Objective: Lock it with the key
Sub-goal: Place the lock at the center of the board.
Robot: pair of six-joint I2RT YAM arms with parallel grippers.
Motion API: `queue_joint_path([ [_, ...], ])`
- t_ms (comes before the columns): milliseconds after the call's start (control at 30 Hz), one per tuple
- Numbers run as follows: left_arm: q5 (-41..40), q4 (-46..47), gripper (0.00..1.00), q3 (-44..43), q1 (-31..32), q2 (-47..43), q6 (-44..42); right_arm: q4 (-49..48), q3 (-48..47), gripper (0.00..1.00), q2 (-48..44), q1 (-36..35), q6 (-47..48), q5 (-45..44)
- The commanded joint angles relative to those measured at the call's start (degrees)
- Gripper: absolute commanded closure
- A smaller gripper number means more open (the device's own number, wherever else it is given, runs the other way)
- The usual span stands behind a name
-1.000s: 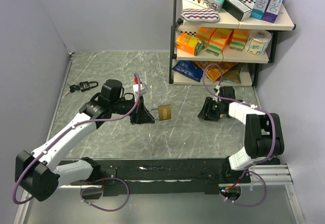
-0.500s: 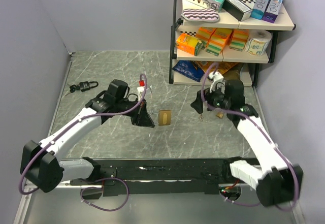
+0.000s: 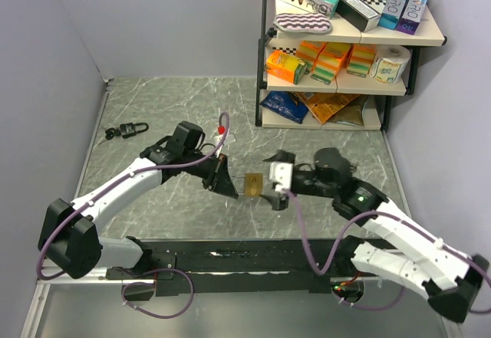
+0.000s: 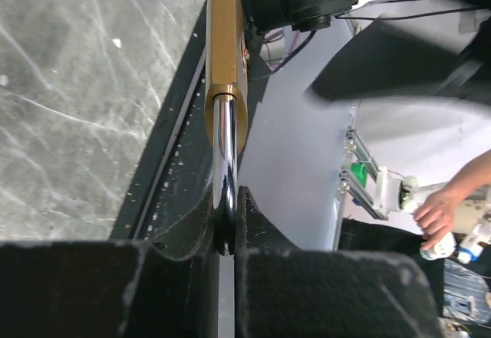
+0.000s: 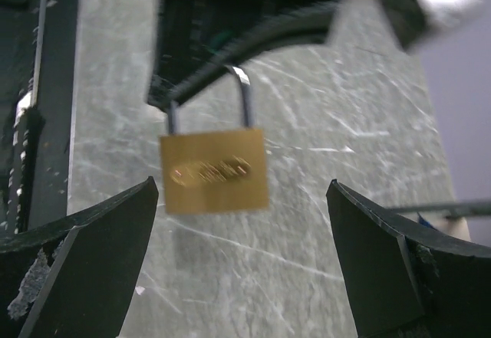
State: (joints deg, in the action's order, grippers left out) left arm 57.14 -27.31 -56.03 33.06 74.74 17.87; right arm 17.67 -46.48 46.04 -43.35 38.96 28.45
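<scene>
I pinch the padlock by its shackle with left gripper; right gripper, spread wide at its 3 o'clock, should I think close on the body next

Brass-gold padlock, silver shackle, black left gripper at the shackle, black right gripper facing the padlock, grey table veined in white beneath both, purple cable trailing behind each gripper, white arm links
</scene>
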Motion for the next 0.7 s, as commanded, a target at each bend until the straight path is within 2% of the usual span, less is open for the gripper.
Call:
queue_joint_path([
  [0,4.55,5.16,0.99,-2.86,0.78,-1.44,3.57,-3.07,0.85,0.01,3.17,-7.60,7.96,-7.16],
  [467,4.12,6.21,0.99,-2.86,1.83,-1.79,4.37,-9.58,2.01,0.03,10.38,-11.32,6.13,-14.47],
  [633,3.94,6.22,0.99,-2.94,1.83,-1.70,4.54,-8.71,0.95,0.17,10.65,-11.40,5.34,-14.12],
  [667,4.11,6.04,0.99,-3.38,1.83,-1.35,4.28,-8.36,0.60,0.25,10.82,-11.40,5.34,-14.12],
])
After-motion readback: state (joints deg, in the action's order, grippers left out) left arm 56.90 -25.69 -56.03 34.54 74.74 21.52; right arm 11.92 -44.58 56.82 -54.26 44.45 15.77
